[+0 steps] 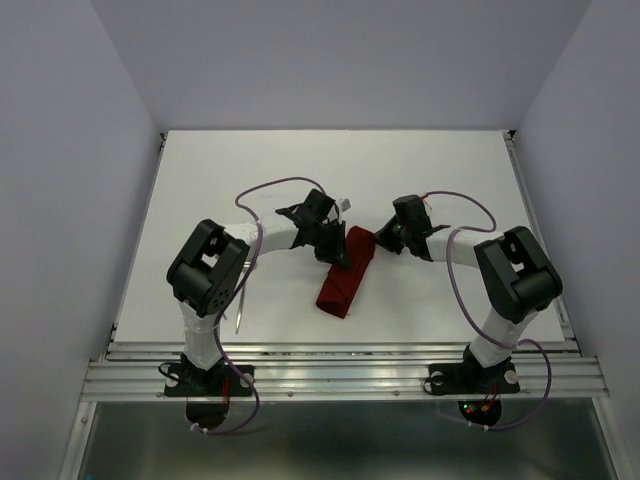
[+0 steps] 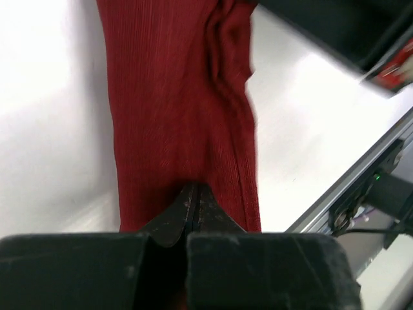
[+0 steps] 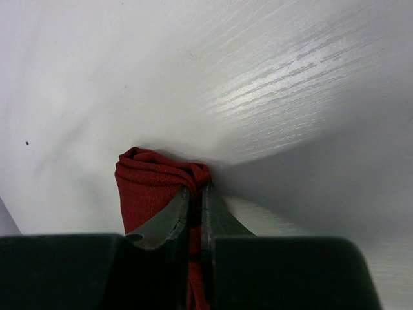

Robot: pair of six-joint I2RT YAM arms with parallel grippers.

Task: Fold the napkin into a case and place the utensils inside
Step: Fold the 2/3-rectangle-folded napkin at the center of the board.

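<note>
At the centre of the table point(image 1: 450, 180), the folded napkin point(image 1: 345, 275) is pinched at its far end in the closed right gripper point(image 3: 195, 194) and pressed by the fully closed left gripper point(image 2: 191, 194), apparently to hold the folds.

No text, brand, number or sign can be read in any of the views, and the one red patch point(image 2: 396, 68) with pale marks at the upper right edge of the left wrist view is too blurred to read.
</note>
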